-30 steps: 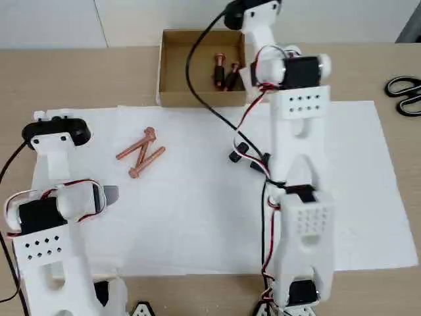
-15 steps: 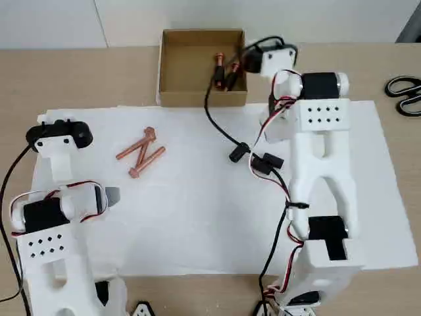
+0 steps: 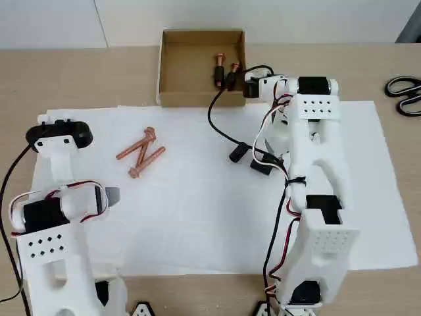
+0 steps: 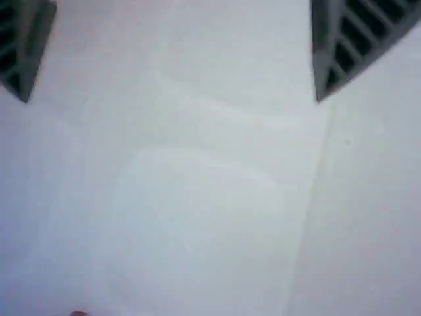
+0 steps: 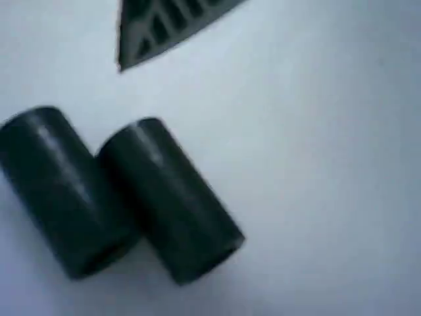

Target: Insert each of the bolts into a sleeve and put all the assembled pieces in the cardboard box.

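Observation:
Three copper bolts [image 3: 141, 152] lie loose on the white paper, left of centre. The cardboard box [image 3: 162, 66] stands at the back and holds two assembled pieces [image 3: 224, 71] in its right corner. Two black sleeves [image 5: 125, 197] lie side by side on the paper, close below my right gripper. One finger [image 5: 172, 26] of it shows, with nothing against its tip and nothing held. The right arm [image 3: 314, 105] bends down just right of the box. My left gripper [image 3: 56, 122] [image 4: 171, 99] hovers open over bare paper at the left edge, left of the bolts.
White paper [image 3: 197, 217] covers most of the wooden table. Black cables with connectors [image 3: 238, 153] trail across the paper beside the right arm. Scissors [image 3: 404, 92] lie at the far right edge.
The right arm has drawn back from over the box and folded down toward the paper right of it. The left arm and the bolts have not moved.

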`<state>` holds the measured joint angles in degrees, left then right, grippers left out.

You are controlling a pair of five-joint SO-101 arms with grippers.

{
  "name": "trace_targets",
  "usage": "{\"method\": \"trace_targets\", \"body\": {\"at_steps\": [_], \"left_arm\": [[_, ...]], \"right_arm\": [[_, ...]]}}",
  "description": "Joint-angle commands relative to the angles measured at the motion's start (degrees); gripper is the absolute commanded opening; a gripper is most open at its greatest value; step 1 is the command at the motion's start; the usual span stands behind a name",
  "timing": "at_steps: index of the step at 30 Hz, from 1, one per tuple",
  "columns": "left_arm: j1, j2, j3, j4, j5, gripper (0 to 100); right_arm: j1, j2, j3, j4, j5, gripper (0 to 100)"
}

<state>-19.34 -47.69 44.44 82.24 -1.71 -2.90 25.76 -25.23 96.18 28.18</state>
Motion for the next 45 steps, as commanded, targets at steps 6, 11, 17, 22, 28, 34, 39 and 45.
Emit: {"method": "trace_targets", "body": {"at_steps": [6, 11, 17, 22, 28, 34, 39, 45], "left_arm": [[0.3, -0.8, -0.2, -1.1, -0.1, 26], [0.4, -0.8, -0.2, -1.1, -0.1, 26], [0.4, -0.8, -0.1, -1.1, -0.1, 26], [0.4, -0.8, -0.1, -1.1, -0.1, 26], [0.4, -0.8, -0.1, -1.1, -0.1, 26], [0.4, -0.8, -0.1, -1.1, -0.1, 26], [0.4, -0.8, -0.1, -1.1, -0.1, 26], [0.4, -0.8, -0.1, -1.1, -0.1, 26]], "right_arm": [[-2.2, 2.8, -0.3, -5.8, 7.6, 19.4], [-3.7, 6.1, -0.3, -8.1, 8.0, 19.4], [-4.4, 10.0, -0.3, -10.1, 8.0, 19.3], [-4.0, 12.2, -0.3, -10.4, 8.1, 19.2], [-3.0, 12.5, -0.3, -10.2, 8.1, 19.0], [0.0, 12.5, -0.3, -8.1, 7.9, 18.9], [0.2, 12.4, -0.3, -5.8, 7.6, 14.7], [0.4, 12.4, -0.4, -3.0, 5.9, 18.0]]}}
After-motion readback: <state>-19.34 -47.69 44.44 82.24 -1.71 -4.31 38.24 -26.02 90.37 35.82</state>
